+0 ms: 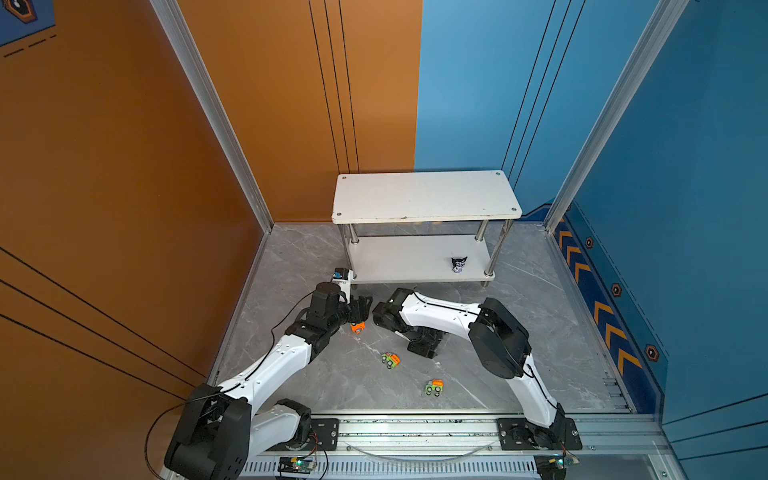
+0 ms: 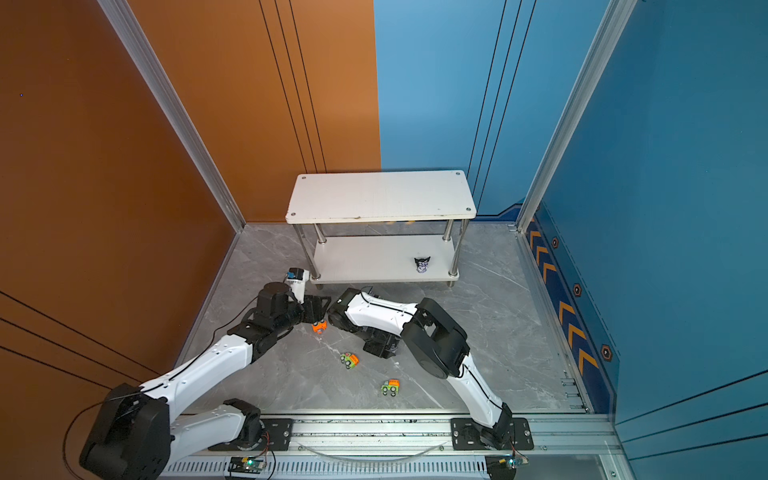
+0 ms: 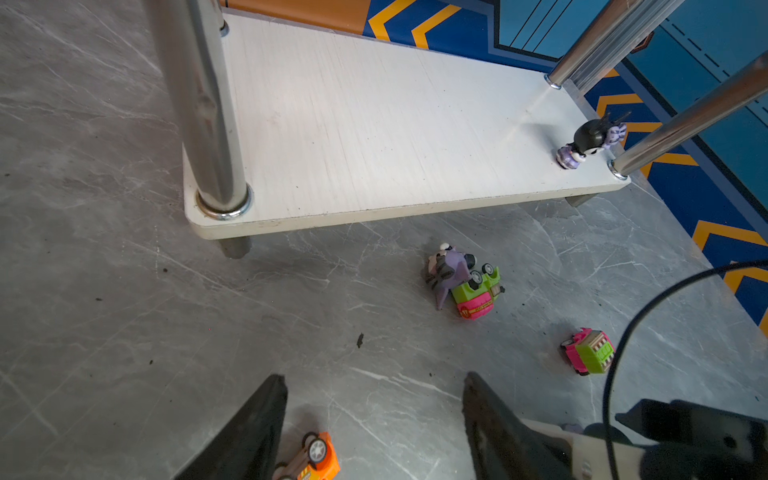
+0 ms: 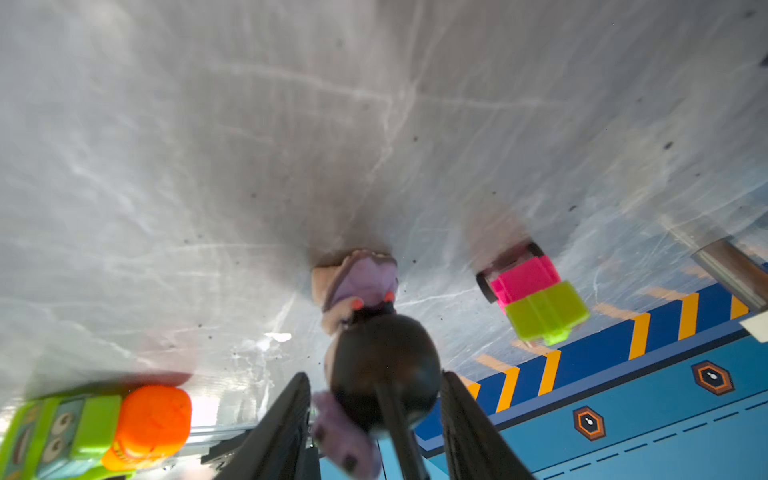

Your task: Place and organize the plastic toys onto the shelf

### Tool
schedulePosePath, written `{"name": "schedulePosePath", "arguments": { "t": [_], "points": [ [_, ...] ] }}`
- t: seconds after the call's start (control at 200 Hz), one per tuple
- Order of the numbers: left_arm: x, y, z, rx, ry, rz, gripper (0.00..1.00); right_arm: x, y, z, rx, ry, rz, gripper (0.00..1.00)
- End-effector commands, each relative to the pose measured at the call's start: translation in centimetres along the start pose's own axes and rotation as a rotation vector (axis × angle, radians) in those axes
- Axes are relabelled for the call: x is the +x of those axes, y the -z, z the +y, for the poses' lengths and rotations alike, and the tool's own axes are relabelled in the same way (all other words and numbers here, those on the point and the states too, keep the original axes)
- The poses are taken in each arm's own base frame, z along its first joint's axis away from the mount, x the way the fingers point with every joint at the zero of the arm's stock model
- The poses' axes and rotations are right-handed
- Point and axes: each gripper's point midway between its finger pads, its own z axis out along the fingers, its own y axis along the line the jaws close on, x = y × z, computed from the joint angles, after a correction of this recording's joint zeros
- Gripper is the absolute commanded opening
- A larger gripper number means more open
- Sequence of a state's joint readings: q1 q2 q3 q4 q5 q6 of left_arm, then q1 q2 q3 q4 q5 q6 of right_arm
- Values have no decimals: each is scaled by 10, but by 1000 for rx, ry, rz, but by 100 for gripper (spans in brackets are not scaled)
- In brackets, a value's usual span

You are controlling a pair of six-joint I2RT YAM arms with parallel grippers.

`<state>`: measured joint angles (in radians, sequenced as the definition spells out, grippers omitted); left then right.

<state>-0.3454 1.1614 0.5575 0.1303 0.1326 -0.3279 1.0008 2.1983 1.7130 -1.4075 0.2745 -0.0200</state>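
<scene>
Two grippers work low: the left gripper (image 3: 372,376) gapes empty over an orange car (image 3: 316,455) on the floor (image 3: 124,332); the right gripper (image 4: 374,374) straddles a standing cat figure (image 4: 384,365), grip unclear. Probably the pickup stage: next, close squarely, then lift to the shelf (image 1: 399,257).

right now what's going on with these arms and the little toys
The toys are being moved onto the white shelf, and one cat-eared figurine stands on its lower tier. The left gripper hangs open over an orange car on the floor. The right gripper straddles another black-and-purple figurine on the floor; whether it grips is unclear. Two green-and-orange cars lie loose nearby.
</scene>
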Motion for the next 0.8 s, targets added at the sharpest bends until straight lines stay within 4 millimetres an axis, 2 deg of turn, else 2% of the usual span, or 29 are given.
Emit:
{"name": "schedulePosePath", "arguments": {
  "t": [0.0, 0.115, 0.14, 0.24, 0.355, 0.441, 0.501, 0.611, 0.711, 0.796],
  "points": [
    [1, -3, 1, 11, 16, 10, 69, -9, 22, -12, 31, -35, -113, 54],
    [1, -3, 0, 14, 16, 10, 69, -7, 29, -19, 5, -89, -171, 56],
    [1, -2, 0, 13, 16, 9, 69, -3, 39, -24, -7, -119, -212, 56],
    [-3, 0, 0, 11, 12, -5, 70, 8, 47, -35, -62, -218, -281, 59],
    [-8, 0, -1, 14, 12, -23, 70, 21, 52, -50, -120, -365, -357, 62],
    [-10, 0, -2, 20, 10, -25, 70, 30, 47, -55, -205, -501, -387, 65],
    [-10, -1, -2, 21, 7, -20, 70, 34, 40, -50, -314, -593, -388, 65],
    [-7, -3, 0, 16, 7, -9, 70, 28, 36, -26, -494, -654, -418, 68],
    [-6, -5, 0, 17, 10, -7, 70, 16, 40, -9, -571, -661, -468, 73],
    [-6, -7, 0, 22, 14, -6, 70, 5, 40, -4, -589, -673, -488, 74]
  ]
}}
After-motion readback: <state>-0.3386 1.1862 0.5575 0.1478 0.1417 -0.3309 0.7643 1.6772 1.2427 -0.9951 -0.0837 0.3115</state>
